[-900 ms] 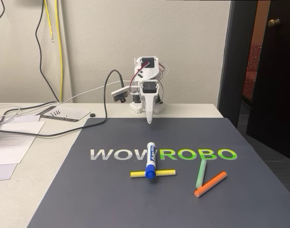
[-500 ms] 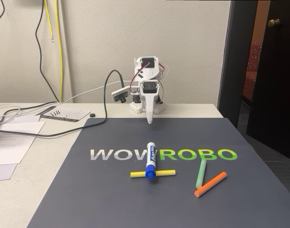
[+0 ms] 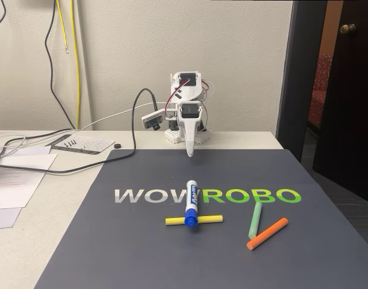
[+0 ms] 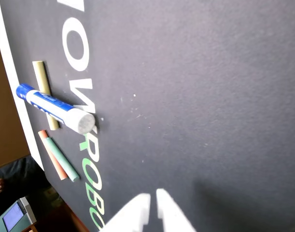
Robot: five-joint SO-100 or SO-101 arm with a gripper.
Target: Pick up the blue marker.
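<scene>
Fixed view | gripper (image 3: 190,153) nearly closed, empty, tip down over mat (image 3: 81,241) far edge | blue marker (image 3: 191,203) mid-mat, long axis pointing at gripper, cap across yellow stick (image 3: 211,219)

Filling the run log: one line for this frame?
phase: pre-approach | gripper: shut, off the mat | blue marker: untouched, lying across yellow stick

Matt dark mat (image 3: 141,253), glossy white plastic on the blue marker (image 3: 191,202), chalky sticks, smooth white plastic gripper (image 3: 190,154) up back.
</scene>
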